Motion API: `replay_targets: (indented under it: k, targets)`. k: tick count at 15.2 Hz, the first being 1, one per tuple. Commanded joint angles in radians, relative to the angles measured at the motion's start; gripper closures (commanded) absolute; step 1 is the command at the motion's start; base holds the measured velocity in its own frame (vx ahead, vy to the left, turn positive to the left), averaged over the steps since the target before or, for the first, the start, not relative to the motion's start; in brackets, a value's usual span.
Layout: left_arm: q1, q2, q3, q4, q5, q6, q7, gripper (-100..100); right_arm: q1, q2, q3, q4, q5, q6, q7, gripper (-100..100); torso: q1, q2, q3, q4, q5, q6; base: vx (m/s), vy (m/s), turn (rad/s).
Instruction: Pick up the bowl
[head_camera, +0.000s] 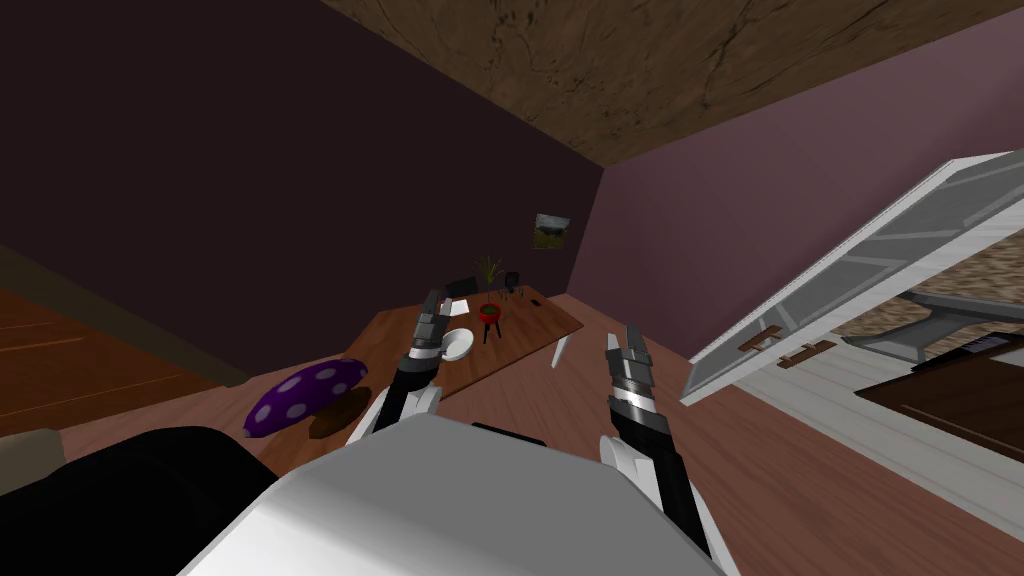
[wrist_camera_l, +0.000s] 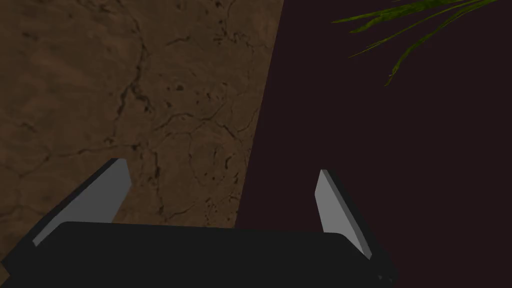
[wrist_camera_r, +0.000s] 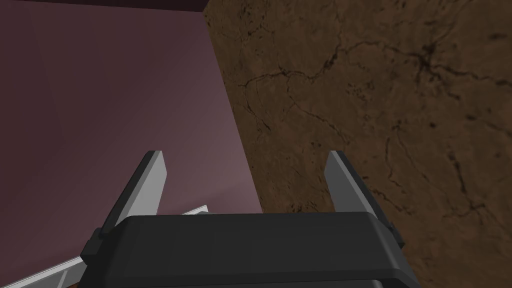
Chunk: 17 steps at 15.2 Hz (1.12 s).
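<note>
Your bowl (head_camera: 458, 343) is sitting white and shallow on the near part of a brown wooden table (head_camera: 535, 322), not gripped by anything. In the head view the left gripper (head_camera: 438, 303) is standing just beside it, on the bowl's left, with the forearm's edge overlapping the bowl's rim. Whether it is touching or hanging above, you cannot tell from here. That claw is gaping wide: in the left wrist view its two fingers (wrist_camera_l: 107, 192) are standing well apart with nothing between them. They are pointing upward, away from the tabletop. Just past the bowl a small red pot (head_camera: 489, 312) is standing on dark legs, and a white sheet (head_camera: 458, 307) is lying near it. From the pot a green plant (head_camera: 489, 268) is rising in front of the dark wall, and its leaves (wrist_camera_l: 415, 20) are reaching into the left wrist view. The right gripper (head_camera: 632, 340) is hovering well apart from the bowl, off the table's right end and over the wooden floor (head_camera: 800, 470). Its fingers (wrist_camera_r: 150, 185) are likewise spread wide and holding nothing. To the left of the table a purple cushion (head_camera: 305, 395) with pale dots is lying. On the far right a white panelled door (head_camera: 860, 265) is standing open.
</note>
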Motion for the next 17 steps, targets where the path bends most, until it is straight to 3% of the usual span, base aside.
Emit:
replay_targets:
  k: [1, 2, 3, 5, 8, 9, 10, 11, 12, 17]
  targets:
    - [-0.002, 0.035, 0.005, 0.006, 0.006, 0.017, -0.001, -100, 0.000, 0.000, 0.000, 0.000, 0.000, 0.000, 0.000, 0, 0.000, 0.000, 0.000, 0.000, 0.000, 0.000, -0.003, -0.004, 0.010]
    - [-0.003, 0.062, 0.011, 0.011, 0.012, 0.034, -0.002, -100, 0.000, 0.000, 0.000, 0.000, 0.000, 0.000, 0.000, 0, 0.000, 0.000, 0.000, 0.000, 0.000, 0.000, -0.010, -0.010, 0.019]
    - [-0.003, 0.062, 0.011, 0.011, 0.012, 0.034, -0.002, -100, 0.000, 0.000, 0.000, 0.000, 0.000, 0.000, 0.000, 0, 0.000, 0.000, 0.000, 0.000, 0.000, 0.000, -0.012, -0.013, 0.016]
    - [-0.009, 0.117, 0.026, 0.028, 0.031, 0.082, -0.004, -100, 0.000, 0.000, 0.000, 0.000, 0.000, 0.000, 0.000, 0, 0.000, 0.001, 0.000, 0.000, 0.000, 0.000, -0.016, -0.018, 0.019]
    - [-0.012, 0.148, 0.036, 0.039, 0.043, 0.114, -0.004, -100, 0.000, 0.000, 0.000, 0.000, 0.000, 0.000, 0.000, 0, -0.001, 0.001, 0.001, 0.000, 0.000, 0.000, -0.015, -0.022, 0.016]
    - [-0.015, 0.176, 0.047, 0.052, 0.056, 0.149, -0.005, -100, 0.000, 0.000, 0.000, 0.000, 0.000, 0.000, 0.000, 0, -0.001, 0.001, 0.001, 0.000, 0.000, 0.000, -0.015, -0.020, 0.013]
    - [-0.015, 0.176, 0.047, 0.052, 0.056, 0.149, -0.005, -100, 0.000, 0.000, 0.000, 0.000, 0.000, 0.000, 0.000, 0, -0.001, 0.001, 0.001, 0.000, 0.000, 0.000, -0.015, -0.020, 0.014]
    - [-0.020, 0.205, 0.059, 0.066, 0.071, 0.180, -0.006, -100, 0.000, 0.000, 0.000, 0.000, 0.000, 0.000, 0.000, 0, -0.001, 0.001, 0.001, 0.000, 0.000, 0.000, -0.014, -0.029, 0.016]
    - [-0.020, 0.205, 0.059, 0.066, 0.071, 0.188, -0.006, -100, 0.000, 0.000, 0.000, 0.000, 0.000, 0.000, 0.000, 0, -0.001, 0.001, 0.001, 0.000, 0.000, 0.000, -0.014, -0.028, 0.014]
    - [-0.034, 0.286, 0.099, 0.119, 0.125, 0.308, -0.005, -100, 0.000, 0.000, 0.000, 0.000, 0.000, 0.000, 0.000, 0, -0.001, 0.001, 0.000, 0.000, 0.000, 0.000, -0.013, -0.027, 0.014]
